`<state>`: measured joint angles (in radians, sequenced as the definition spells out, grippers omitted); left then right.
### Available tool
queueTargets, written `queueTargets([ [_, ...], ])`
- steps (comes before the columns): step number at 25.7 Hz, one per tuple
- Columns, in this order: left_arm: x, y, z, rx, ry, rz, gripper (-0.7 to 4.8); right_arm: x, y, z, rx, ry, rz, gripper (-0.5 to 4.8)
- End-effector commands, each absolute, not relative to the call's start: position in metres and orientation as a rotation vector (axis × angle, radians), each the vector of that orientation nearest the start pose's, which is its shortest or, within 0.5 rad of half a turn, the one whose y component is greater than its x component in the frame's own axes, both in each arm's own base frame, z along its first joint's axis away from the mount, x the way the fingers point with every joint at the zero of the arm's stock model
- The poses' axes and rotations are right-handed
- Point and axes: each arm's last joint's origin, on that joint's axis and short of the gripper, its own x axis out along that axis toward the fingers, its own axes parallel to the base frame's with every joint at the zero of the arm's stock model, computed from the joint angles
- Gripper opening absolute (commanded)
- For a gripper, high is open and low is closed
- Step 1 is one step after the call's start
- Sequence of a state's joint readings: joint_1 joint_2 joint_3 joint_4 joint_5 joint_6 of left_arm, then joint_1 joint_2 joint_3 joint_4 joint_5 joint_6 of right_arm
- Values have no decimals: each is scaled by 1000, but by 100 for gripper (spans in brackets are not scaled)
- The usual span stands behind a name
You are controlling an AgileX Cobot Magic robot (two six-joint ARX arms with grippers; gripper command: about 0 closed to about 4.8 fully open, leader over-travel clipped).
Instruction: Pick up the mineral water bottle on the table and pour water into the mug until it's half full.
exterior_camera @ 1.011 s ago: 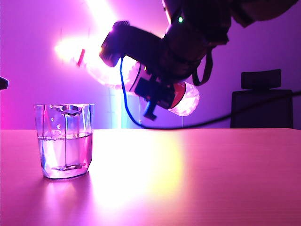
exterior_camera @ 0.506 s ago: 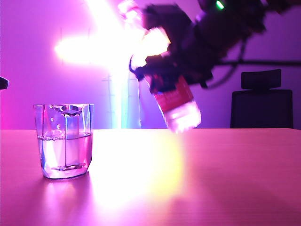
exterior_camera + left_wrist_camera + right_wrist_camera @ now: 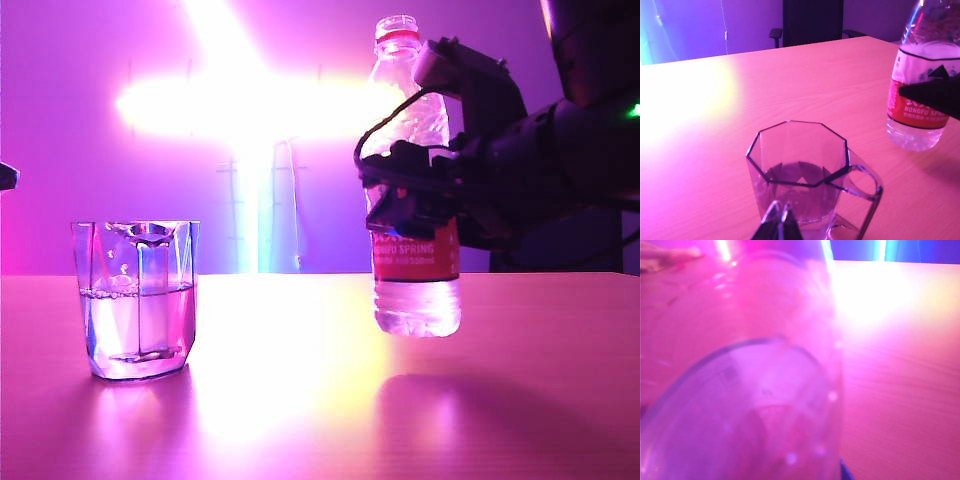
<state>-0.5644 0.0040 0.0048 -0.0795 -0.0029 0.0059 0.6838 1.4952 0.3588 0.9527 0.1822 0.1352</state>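
Note:
The mineral water bottle (image 3: 417, 290) stands upright in the air at the right, red neck ring on top, its base a little above the table (image 3: 520, 410). My right gripper (image 3: 415, 195) is shut on its middle, above the red label. In the right wrist view the clear bottle (image 3: 750, 390) fills most of the frame. The mug (image 3: 138, 300), a faceted glass, rests on the table at the left, about half full of water. In the left wrist view my left gripper (image 3: 781, 215) hovers shut just before the mug (image 3: 800, 170), with the bottle (image 3: 914, 65) beyond it.
A strong light (image 3: 250, 100) glares behind the table and throws a bright patch on the wood between mug and bottle. A black chair (image 3: 812, 22) stands past the far edge. A small dark tip (image 3: 6, 177) shows at the left border.
The right arm has swung the bottle from lying tilted with its neck toward the mug to upright, moving it right and lower. The mug and its water level are unchanged.

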Motion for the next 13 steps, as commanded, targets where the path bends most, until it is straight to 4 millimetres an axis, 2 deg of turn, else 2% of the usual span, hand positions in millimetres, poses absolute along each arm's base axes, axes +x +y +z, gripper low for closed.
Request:
queueTargets([
  [1,82,-52,159,23,68,-566,-2,198,155,153,76,174,491,208],
  [11,82,-52,159,23,68,-566,-2,199,156,140,82,212,487,212],
  [12,82,-52,159,23,68,-566,-2,199,155,140,83,209,487,223],
  [13,82,-52,159,23,68,-566,-2,198,155,139,83,210,486,257],
])
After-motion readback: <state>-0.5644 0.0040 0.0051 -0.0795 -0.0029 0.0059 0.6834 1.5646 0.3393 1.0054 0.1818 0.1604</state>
